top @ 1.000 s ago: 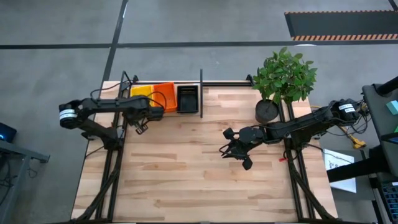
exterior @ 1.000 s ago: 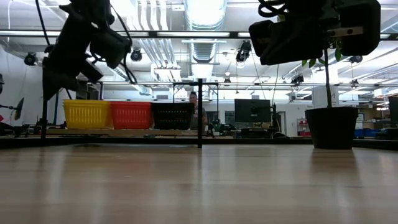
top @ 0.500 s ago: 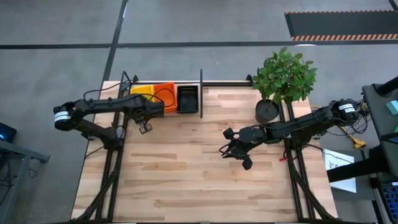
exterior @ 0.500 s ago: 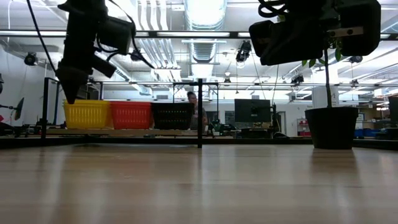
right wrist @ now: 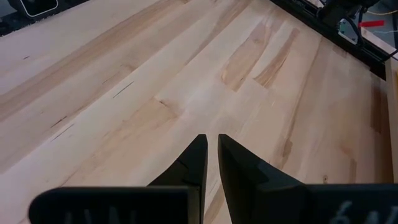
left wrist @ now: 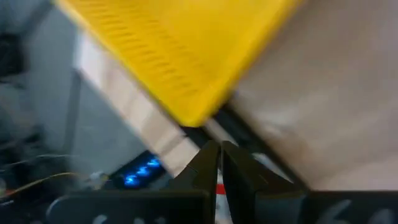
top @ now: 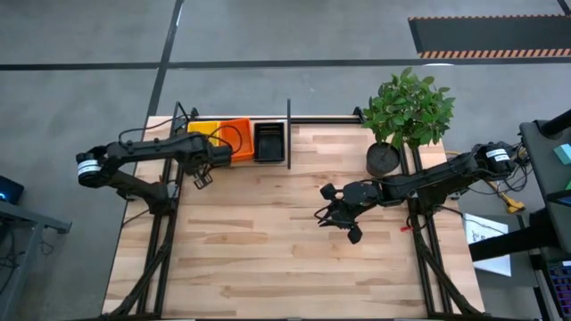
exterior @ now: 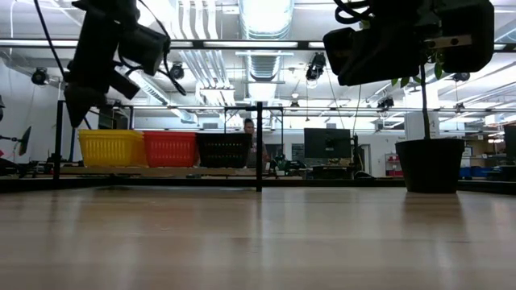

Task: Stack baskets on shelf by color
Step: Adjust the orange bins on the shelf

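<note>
Overhead view: your left pincer (top: 202, 178) hangs over the desk (top: 268, 241) just in front of the shelf (top: 312, 119), beside the yellow basket (top: 202, 130). The orange basket (top: 237, 135) sits next to it and the black basket (top: 269, 141) touches the divider post (top: 288, 134). Your right pincer (top: 337, 217) waits mid-desk, near the potted plant (top: 403, 116).

Low view: you see yellow (exterior: 111, 148), orange (exterior: 170, 148) and black (exterior: 224, 150) baskets side by side on the shelf, left of the post.

Left wrist view: your fingers (left wrist: 205, 163) are clenched with only a sliver between them, grasping nothing; the yellow basket (left wrist: 180, 50) takes up the upper middle of the view.

Right wrist view: your fingers (right wrist: 194, 163) are likewise nearly closed and empty above bare desk boards.
</note>
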